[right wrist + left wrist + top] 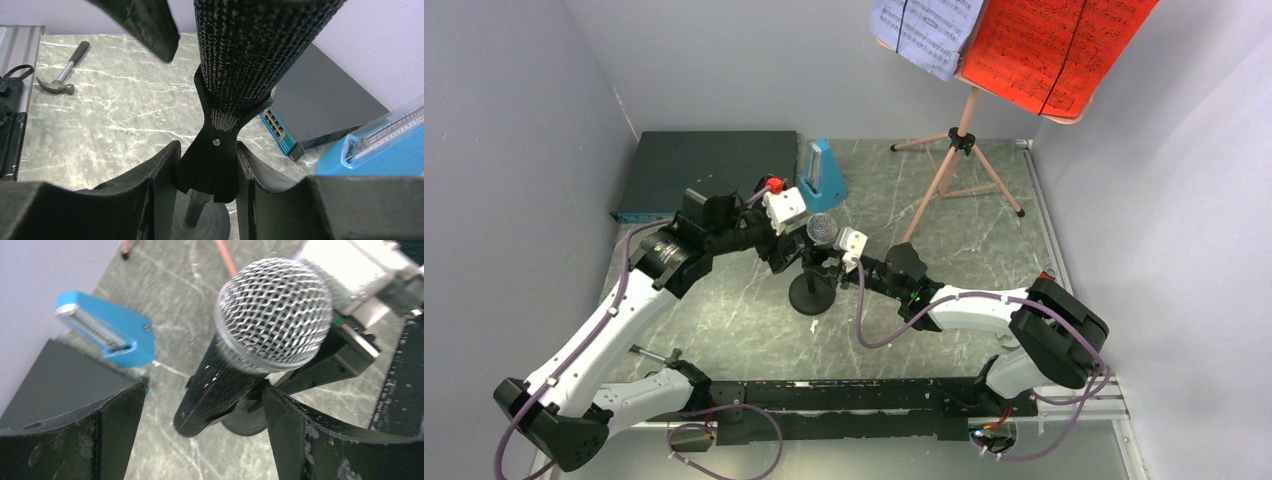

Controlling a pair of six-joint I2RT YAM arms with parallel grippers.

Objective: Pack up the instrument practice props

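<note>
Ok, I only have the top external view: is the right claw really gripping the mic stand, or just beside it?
Observer: Gripping. The right claw is closed on the mic clip, just under the microphone handle.
Operator: And the left claw?
Observer: The left claw is wide open around the handle, not gripping.
Operator: What's that metal thing by the left arm?
Observer: A hammer, lying flat, away from both claws.

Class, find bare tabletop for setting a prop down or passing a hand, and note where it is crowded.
Bare: the table between the pink music stand and the right arm; also between the round stand base and the hammer. Crowded: the middle, around the microphone and metronome.
</note>
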